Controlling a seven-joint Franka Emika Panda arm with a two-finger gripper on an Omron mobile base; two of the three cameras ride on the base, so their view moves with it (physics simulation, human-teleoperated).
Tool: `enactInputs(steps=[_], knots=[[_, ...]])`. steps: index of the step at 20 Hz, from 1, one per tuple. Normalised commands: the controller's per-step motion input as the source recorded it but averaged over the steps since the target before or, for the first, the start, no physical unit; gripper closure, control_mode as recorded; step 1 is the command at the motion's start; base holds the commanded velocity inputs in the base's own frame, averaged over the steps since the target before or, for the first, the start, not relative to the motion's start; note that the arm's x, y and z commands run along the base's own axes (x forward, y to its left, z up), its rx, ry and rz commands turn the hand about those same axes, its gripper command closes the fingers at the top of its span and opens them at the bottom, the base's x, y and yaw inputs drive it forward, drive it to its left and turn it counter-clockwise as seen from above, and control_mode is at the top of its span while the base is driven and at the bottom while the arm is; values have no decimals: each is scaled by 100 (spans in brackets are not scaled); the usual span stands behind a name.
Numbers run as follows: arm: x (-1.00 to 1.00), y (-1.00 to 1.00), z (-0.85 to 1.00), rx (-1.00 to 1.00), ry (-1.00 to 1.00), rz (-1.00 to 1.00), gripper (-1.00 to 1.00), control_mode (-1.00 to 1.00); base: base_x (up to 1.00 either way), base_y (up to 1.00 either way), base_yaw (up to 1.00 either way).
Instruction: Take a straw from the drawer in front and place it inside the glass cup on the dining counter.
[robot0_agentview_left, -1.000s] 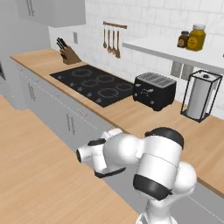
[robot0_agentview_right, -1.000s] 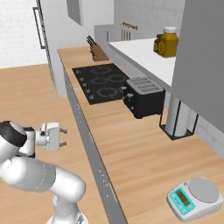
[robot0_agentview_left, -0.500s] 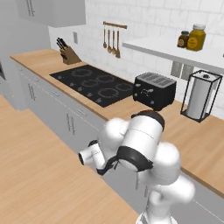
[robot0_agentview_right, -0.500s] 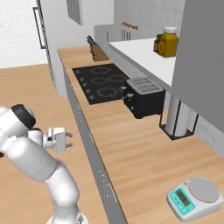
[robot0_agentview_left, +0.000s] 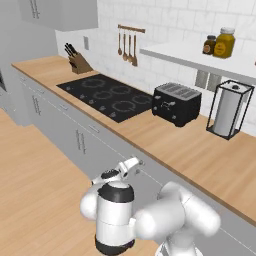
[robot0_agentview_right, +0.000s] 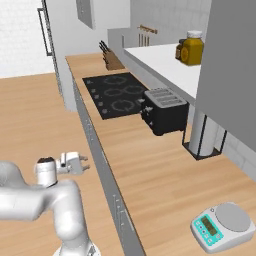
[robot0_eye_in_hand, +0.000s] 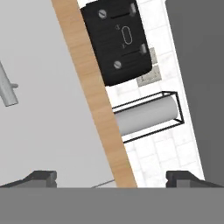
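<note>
Swinging round since half a second ago, the arm has brought its hand a little lower and closer to the front of the cabinet run, so that the gripper (robot0_agentview_right: 85, 164) now points at the grey fronts just under the wood counter edge. In the left base view the gripper (robot0_agentview_left: 134, 165) sits close to a small bar handle on the drawer (robot0_agentview_left: 150, 172) front, near but apparently not touching. Its two dark tips stand well apart at the bottom of the hand view, nothing between them, so the jaws are spread and empty.

Nearest to the hand is that flat grey front, with a slim handle (robot0_eye_in_hand: 8, 92) showing at its left edge in the hand view. Beyond it runs the wood counter (robot0_agentview_right: 150, 165), bearing the black toaster (robot0_agentview_left: 176, 102), the paper towel holder (robot0_agentview_left: 227, 110) and, further along, the stovetop (robot0_agentview_left: 107, 95) and knife block (robot0_agentview_left: 77, 60).

As for progress, almost everything seems left to do: the drawer is shut, the straw presumably lies hidden inside it, and neither glass cup nor dining counter can be placed from here. The approach to the handle looks like the step in hand.
</note>
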Motion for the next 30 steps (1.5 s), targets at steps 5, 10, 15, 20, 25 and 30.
enactInputs(steps=[5,10,15,20,25,30], knots=[[39,-9,0,0,0,0,-100,-100,0,0,0],[31,-8,-14,0,0,0,-100,-100,0,0,0],[25,-21,-26,0,1,0,-100,-100,0,0,0],[33,-22,-19,0,1,0,-100,-100,0,0,0],[42,-3,-33,0,5,1,-100,-100,0,0,0],[34,0,-42,0,8,2,-100,-100,0,0,0]])
